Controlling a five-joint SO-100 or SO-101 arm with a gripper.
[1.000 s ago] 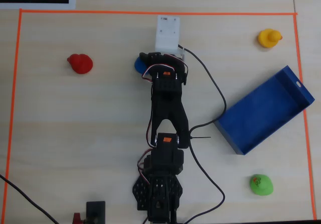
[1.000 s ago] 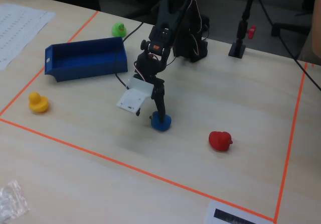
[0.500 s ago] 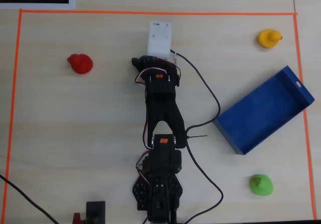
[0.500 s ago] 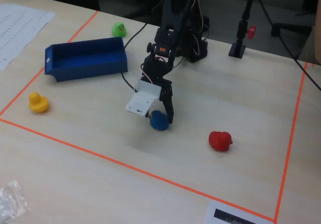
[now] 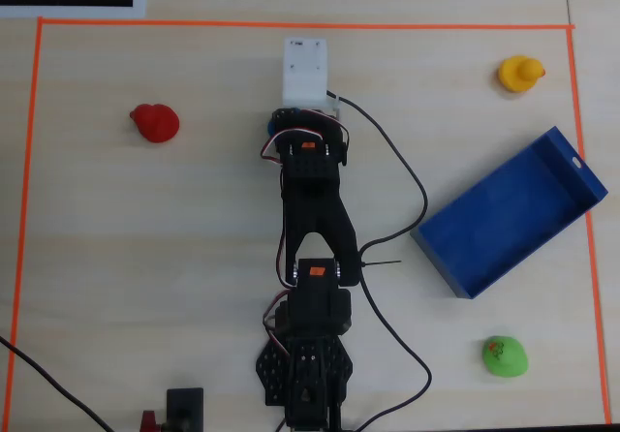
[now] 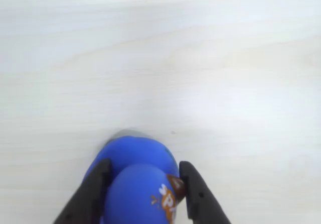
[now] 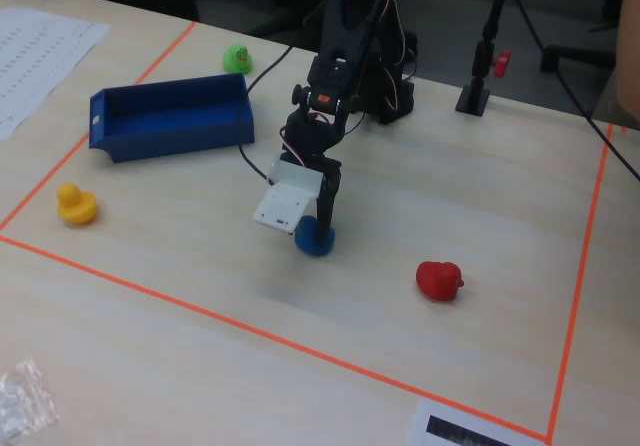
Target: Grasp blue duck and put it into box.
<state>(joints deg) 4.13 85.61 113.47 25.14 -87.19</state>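
The blue duck (image 6: 138, 184) sits on the light wooden table, and its orange beak points to the right in the wrist view. My gripper (image 6: 144, 164) has one black finger (image 6: 95, 189) pressed against each side of the duck's head. In the fixed view the duck (image 7: 314, 238) rests on the table under the gripper (image 7: 320, 221). In the overhead view only a blue sliver (image 5: 268, 125) shows beside the white wrist mount (image 5: 306, 69). The dark blue box (image 5: 509, 209) lies empty at the right, and at the left in the fixed view (image 7: 170, 126).
A red duck (image 5: 155, 122), a yellow duck (image 5: 520, 73) and a green duck (image 5: 505, 355) lie apart on the table. Orange tape (image 5: 291, 25) frames the work area. A black cable (image 5: 407, 175) runs between the arm and the box.
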